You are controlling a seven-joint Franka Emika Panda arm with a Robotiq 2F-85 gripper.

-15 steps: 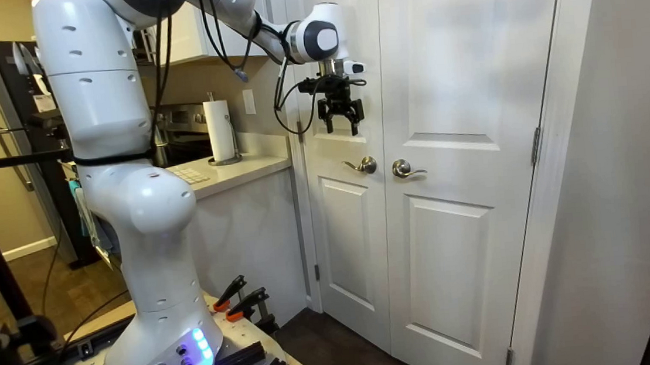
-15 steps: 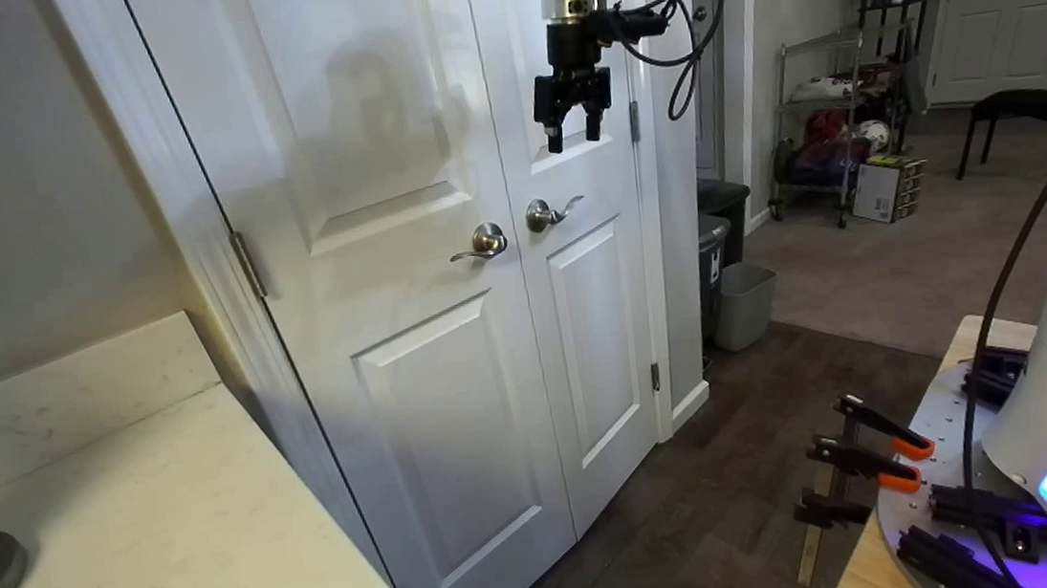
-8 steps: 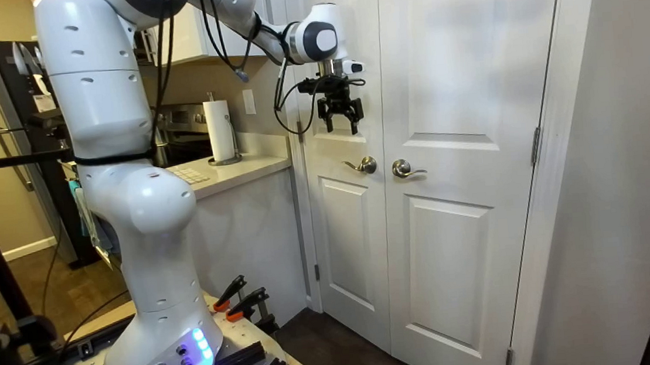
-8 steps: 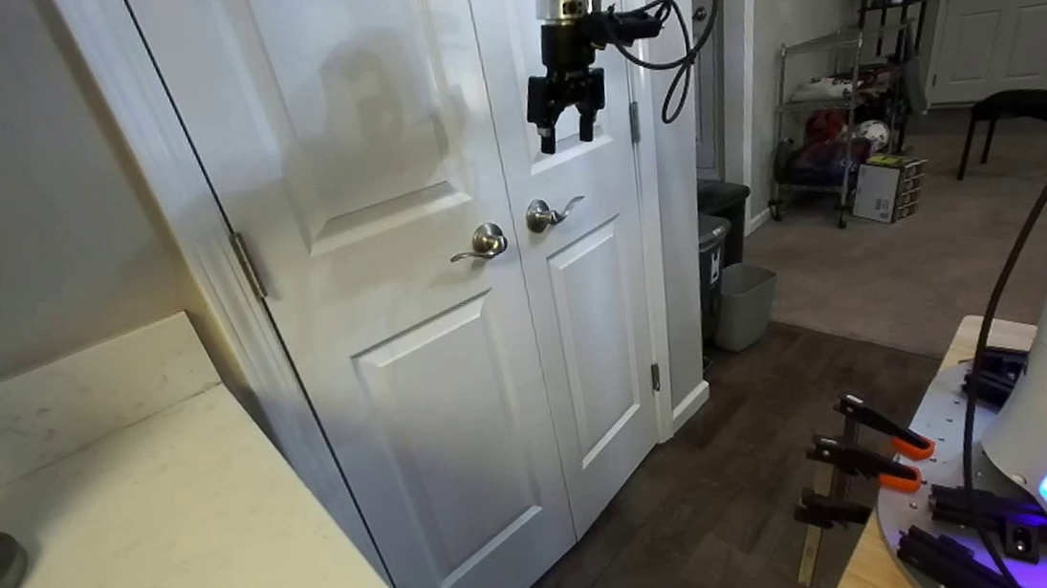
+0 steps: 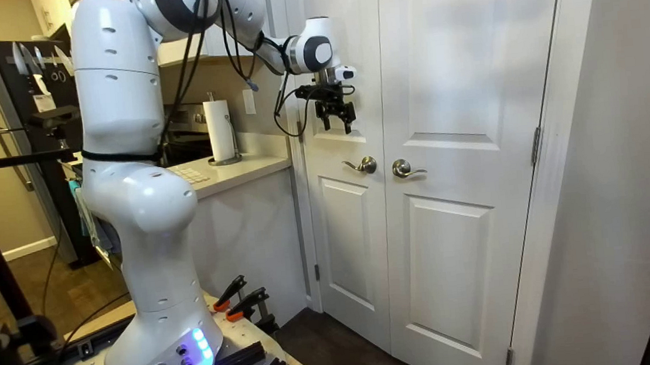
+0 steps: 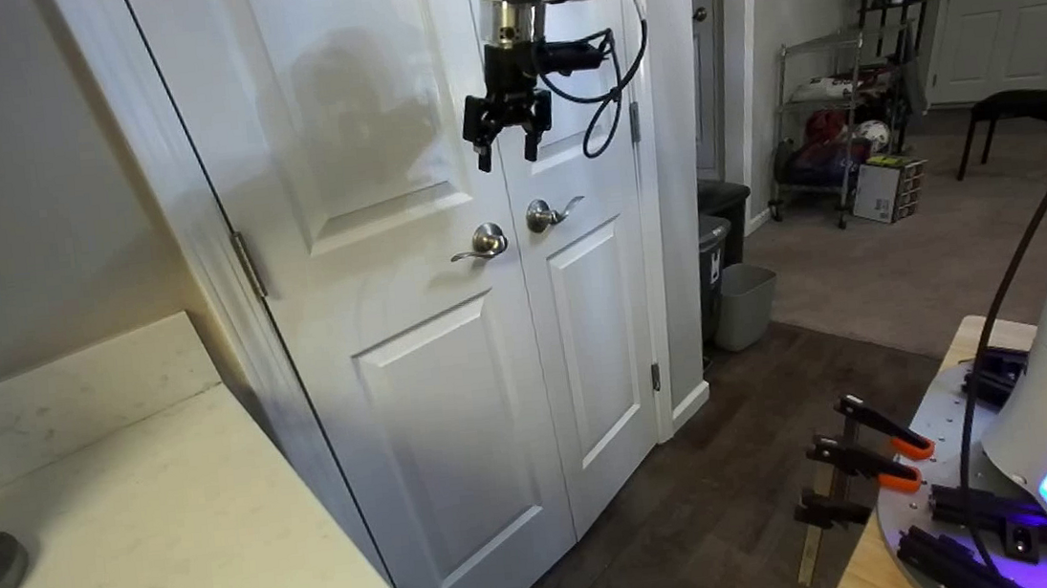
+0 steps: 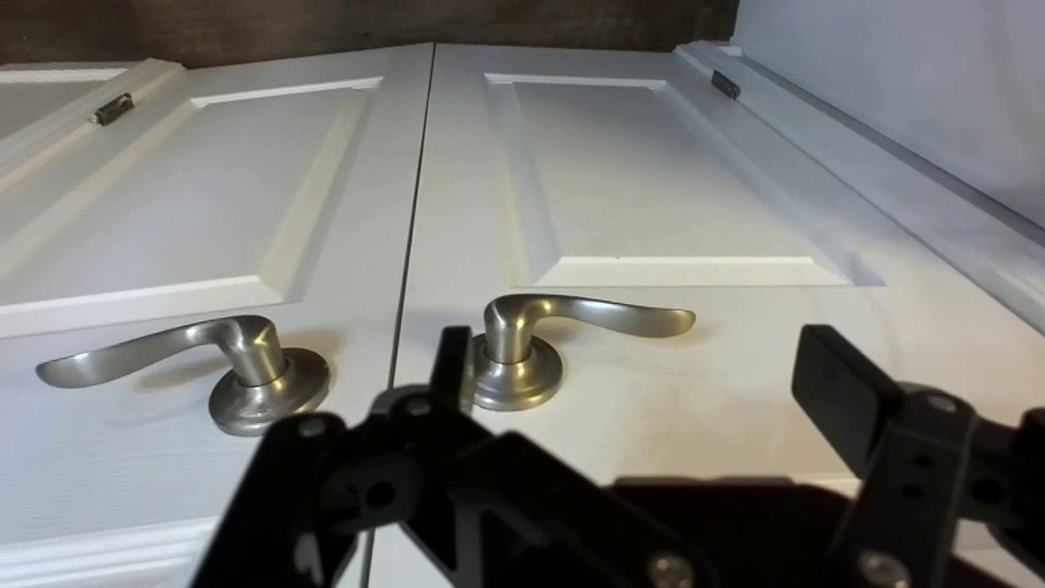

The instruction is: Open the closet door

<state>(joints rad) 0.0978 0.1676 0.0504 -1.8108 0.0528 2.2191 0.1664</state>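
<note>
The closet door is the tall white panelled leaf beside the counter, in both exterior views and on the right of the upside-down wrist view. It stands shut. Its silvery lever handle sits near its right edge, also in an exterior view and in the wrist view. My gripper points down, open and empty, above handle height and apart from the door. It also shows in an exterior view. In the wrist view its fingers are spread; one finger partly covers the handle's base.
The matching white leaf with its own lever handle adjoins it, shut. A counter with a paper towel roll stands beside the closet door. Clamps stick out from the robot's base table.
My gripper has moved left and slightly lower in an exterior view. The arm's upper links have shifted. It stays open, and both leaves stay shut.
</note>
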